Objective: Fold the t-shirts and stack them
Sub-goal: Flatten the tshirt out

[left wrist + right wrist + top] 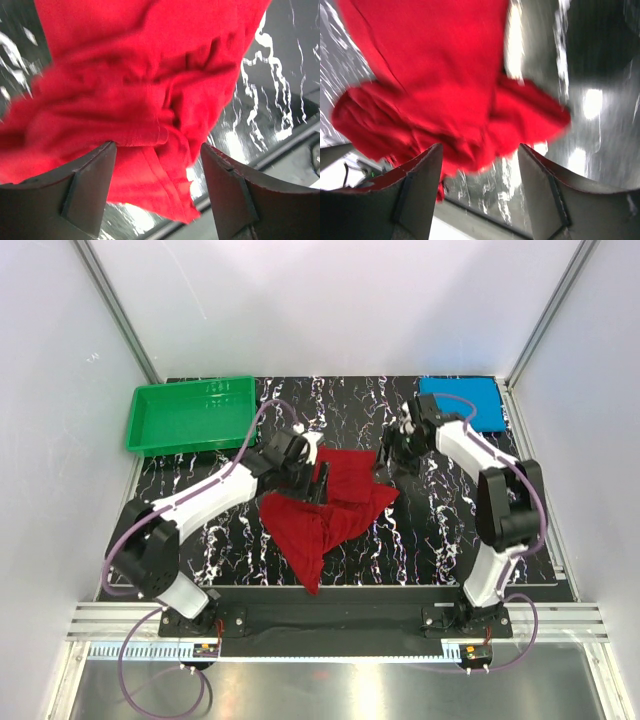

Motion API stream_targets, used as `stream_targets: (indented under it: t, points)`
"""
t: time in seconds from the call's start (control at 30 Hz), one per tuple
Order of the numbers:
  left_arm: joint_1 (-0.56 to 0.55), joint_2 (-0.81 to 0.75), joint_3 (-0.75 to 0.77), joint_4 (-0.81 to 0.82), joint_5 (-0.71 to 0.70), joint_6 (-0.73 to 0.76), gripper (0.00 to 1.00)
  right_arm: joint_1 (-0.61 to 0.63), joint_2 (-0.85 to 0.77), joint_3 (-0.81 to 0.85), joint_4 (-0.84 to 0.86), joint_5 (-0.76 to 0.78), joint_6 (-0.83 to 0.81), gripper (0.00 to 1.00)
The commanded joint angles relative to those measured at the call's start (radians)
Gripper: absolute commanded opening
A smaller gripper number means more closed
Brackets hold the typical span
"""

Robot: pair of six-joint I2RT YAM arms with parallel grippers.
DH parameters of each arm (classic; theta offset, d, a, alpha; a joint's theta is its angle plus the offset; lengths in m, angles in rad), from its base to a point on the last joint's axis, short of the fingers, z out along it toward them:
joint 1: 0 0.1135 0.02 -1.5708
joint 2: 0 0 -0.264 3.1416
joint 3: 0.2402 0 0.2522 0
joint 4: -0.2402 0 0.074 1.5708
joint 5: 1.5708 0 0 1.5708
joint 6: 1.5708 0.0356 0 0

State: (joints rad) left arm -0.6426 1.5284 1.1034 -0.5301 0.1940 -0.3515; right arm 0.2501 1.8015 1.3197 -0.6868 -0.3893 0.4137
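Red shirt is found unfolded, crumpled in a heap at mid-tabletop, between the two arms. Blue shirt is noted as a folded rectangle in the far right corner, well apart from the heap. The heap's long axis is read as running from a broad, flatter far edge to a tapered tip toward the near edge, leaning slightly left. Left jaws are seen apart, clamped on nothing, poised over the far left edge of the red cloth. Right jaws are likewise apart and empty, just beside the far right corner. The cloth lies below and nearward of both. Left arm is judged the nearer. A grip on the two far corners is judged needed next, for spreading.
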Motion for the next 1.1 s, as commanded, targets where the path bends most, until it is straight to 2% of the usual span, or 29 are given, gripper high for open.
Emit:
stream_targets:
  t: [0.0, 0.1, 0.2, 0.3, 0.5, 0.73, 0.83, 0.87, 0.9, 0.97, 1.0, 1.07]
  points:
    - [-0.002, 0.035, 0.111, 0.025, -0.039, 0.118, 0.75, 0.011, 0.117, 0.186, -0.020, 0.027, -0.052, 0.70]
    - [-0.002, 0.064, 0.125, 0.007, -0.047, 0.149, 0.77, 0.009, 0.241, 0.312, -0.075, 0.030, -0.079, 0.70]
    - [-0.005, 0.082, 0.115, 0.013, -0.051, 0.152, 0.77, 0.009, 0.301, 0.364, -0.089, 0.058, -0.088, 0.69]
    - [-0.008, 0.099, 0.118, 0.004, -0.059, 0.154, 0.76, 0.009, 0.340, 0.377, -0.086, 0.027, -0.073, 0.67]
    - [-0.025, 0.113, 0.104, -0.034, -0.050, 0.164, 0.69, 0.009, 0.375, 0.352, -0.048, -0.008, -0.032, 0.57]
    - [-0.031, 0.056, 0.032, -0.042, -0.054, 0.148, 0.61, 0.011, 0.409, 0.352, 0.009, -0.065, 0.019, 0.46]
    - [-0.031, 0.058, 0.029, -0.056, -0.076, 0.148, 0.50, 0.011, 0.433, 0.372, 0.021, -0.094, 0.042, 0.28]
    - [-0.031, 0.061, 0.033, -0.062, -0.080, 0.148, 0.42, 0.011, 0.440, 0.380, 0.024, -0.103, 0.046, 0.14]
    - [-0.031, 0.064, 0.038, -0.067, -0.097, 0.148, 0.36, 0.011, 0.449, 0.398, 0.024, -0.111, 0.054, 0.04]
    - [-0.031, 0.061, 0.049, -0.080, -0.120, 0.146, 0.16, 0.009, 0.455, 0.429, 0.004, -0.112, 0.056, 0.00]
    - [-0.029, 0.056, 0.056, -0.088, -0.152, 0.154, 0.00, 0.009, 0.452, 0.464, -0.008, -0.108, 0.059, 0.00]
    - [-0.028, 0.029, 0.090, -0.117, -0.191, 0.173, 0.00, 0.009, 0.421, 0.531, -0.058, -0.089, 0.057, 0.00]
